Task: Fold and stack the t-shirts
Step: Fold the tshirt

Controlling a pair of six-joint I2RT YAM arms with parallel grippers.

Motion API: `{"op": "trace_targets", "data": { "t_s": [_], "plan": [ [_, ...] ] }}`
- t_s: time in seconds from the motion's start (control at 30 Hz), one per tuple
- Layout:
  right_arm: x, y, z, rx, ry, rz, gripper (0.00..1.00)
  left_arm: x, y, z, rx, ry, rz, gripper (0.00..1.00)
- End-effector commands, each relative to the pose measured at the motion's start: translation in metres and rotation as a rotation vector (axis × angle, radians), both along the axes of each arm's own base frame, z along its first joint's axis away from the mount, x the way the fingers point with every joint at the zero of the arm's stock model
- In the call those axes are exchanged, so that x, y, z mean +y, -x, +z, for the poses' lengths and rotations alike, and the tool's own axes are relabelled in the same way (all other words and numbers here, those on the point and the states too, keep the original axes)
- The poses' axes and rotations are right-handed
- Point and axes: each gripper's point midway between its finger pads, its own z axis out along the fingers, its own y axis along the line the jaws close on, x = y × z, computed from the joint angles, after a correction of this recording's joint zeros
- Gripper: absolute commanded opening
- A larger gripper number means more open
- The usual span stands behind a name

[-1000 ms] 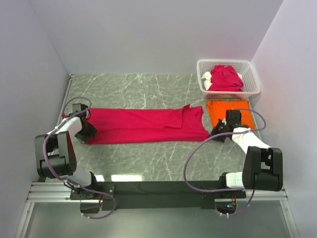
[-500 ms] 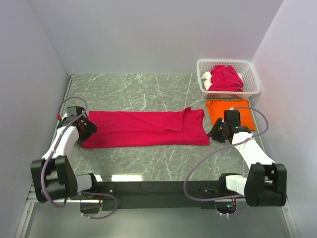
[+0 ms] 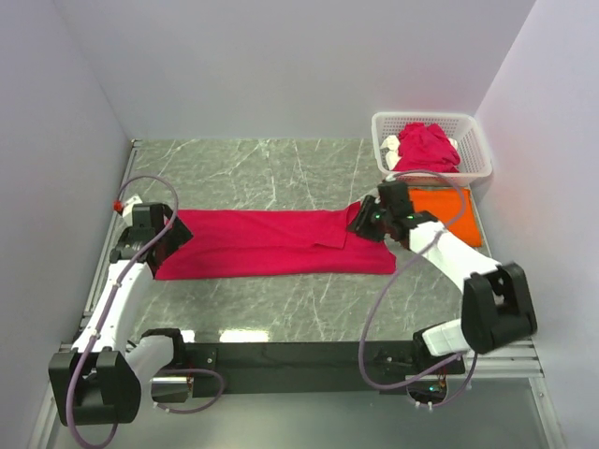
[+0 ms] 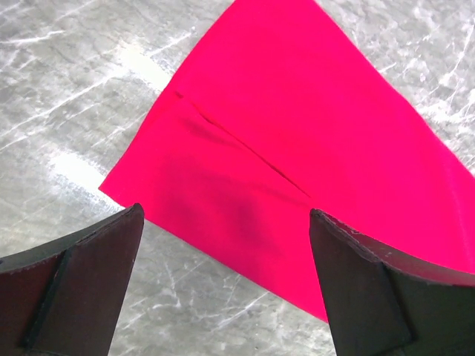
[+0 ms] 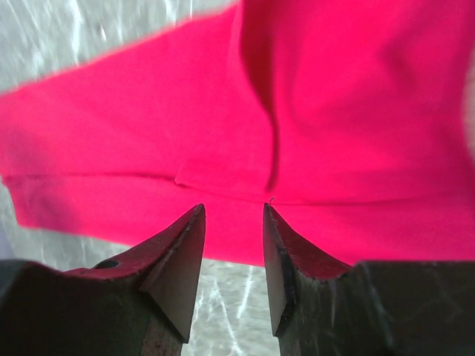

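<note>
I see the pink shirt (image 3: pixel 271 241) lying flat: left gripper (image 4: pixel 226 222) wide open, empty, at its 9 o'clock end; right gripper (image 5: pixel 231 215) half-open, empty, at 3 o'clock.

Right pincer (image 3: pixel 368 222) swung over the crimson shirt (image 3: pixel 271 241) — left pincer (image 3: pixel 172 237) opened wide.

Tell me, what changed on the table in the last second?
The right hand swung left, from beside the orange shirt to over the right end of the pink shirt, and opened partway. The left hand opened wide over the left end, seemingly letting go. The pink shirt shifted slightly; the orange shirt and the basket stayed put.
</note>
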Motion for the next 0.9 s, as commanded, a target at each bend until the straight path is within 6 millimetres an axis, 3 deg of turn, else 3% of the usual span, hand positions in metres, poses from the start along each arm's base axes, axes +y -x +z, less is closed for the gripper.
{"op": "trace_targets", "data": {
  "t_s": [0.0,0.1,0.3,0.57,0.7,0.87],
  "plan": [
    [0.035,-0.015,0.005,-0.007,-0.130,0.006,0.45,-0.003,-0.008,0.001,-0.046,-0.030,-0.042,1.00],
    [0.043,-0.019,-0.016,0.046,-0.162,-0.028,0.46,-0.003,-0.011,0.000,-0.039,-0.041,-0.051,0.99],
    [0.033,-0.016,-0.051,0.136,-0.123,-0.136,0.47,-0.006,-0.013,0.000,-0.039,-0.037,-0.064,1.00],
    [0.031,-0.015,-0.070,0.180,-0.103,-0.170,0.49,-0.010,-0.015,-0.004,-0.026,-0.023,-0.081,0.99],
    [0.030,-0.013,-0.081,0.193,-0.085,-0.182,0.57,-0.010,-0.015,-0.003,-0.032,-0.022,-0.079,1.00],
    [0.041,-0.016,-0.080,0.177,-0.115,-0.145,0.59,-0.010,-0.015,-0.003,-0.029,-0.021,-0.081,0.99]
  ]
}}
